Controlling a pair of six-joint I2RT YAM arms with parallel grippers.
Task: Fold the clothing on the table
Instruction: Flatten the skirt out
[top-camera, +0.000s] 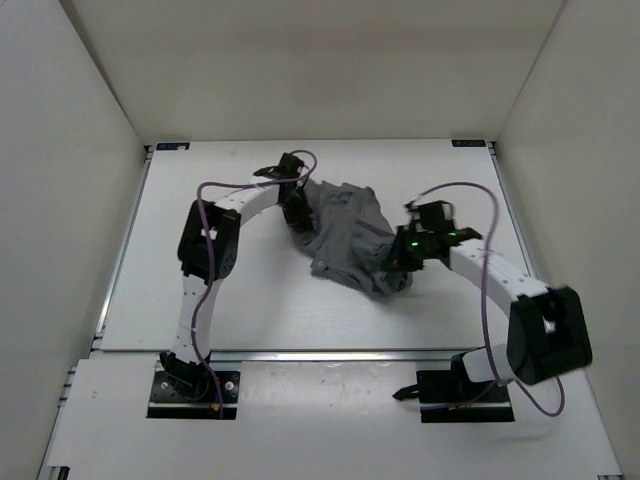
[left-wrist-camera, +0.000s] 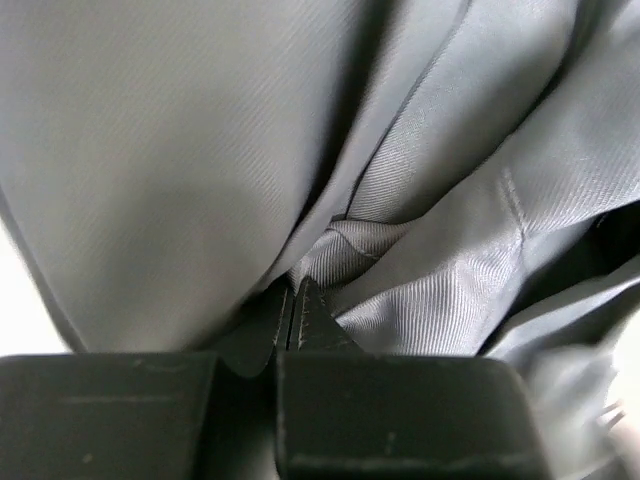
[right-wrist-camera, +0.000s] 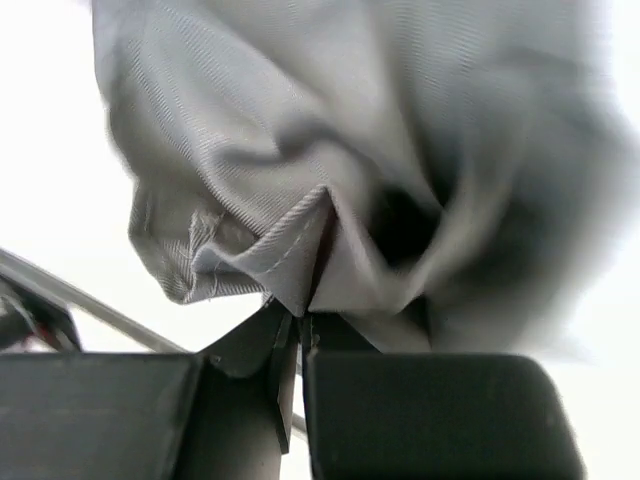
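The grey clothing lies bunched in the middle of the white table. My left gripper is at the garment's left edge. In the left wrist view its jaws are pressed together with a fold of the clothing coming out of their tips. My right gripper is at the garment's lower right edge. Seen from the right wrist, the gripper is shut on a stitched hem of the clothing, and the cloth bunches up from the pinch.
White walls close in the table on the left, back and right. Thin metal rails run along the table's edges, with black brackets at the far corners. Both arm bases stand at the near edge.
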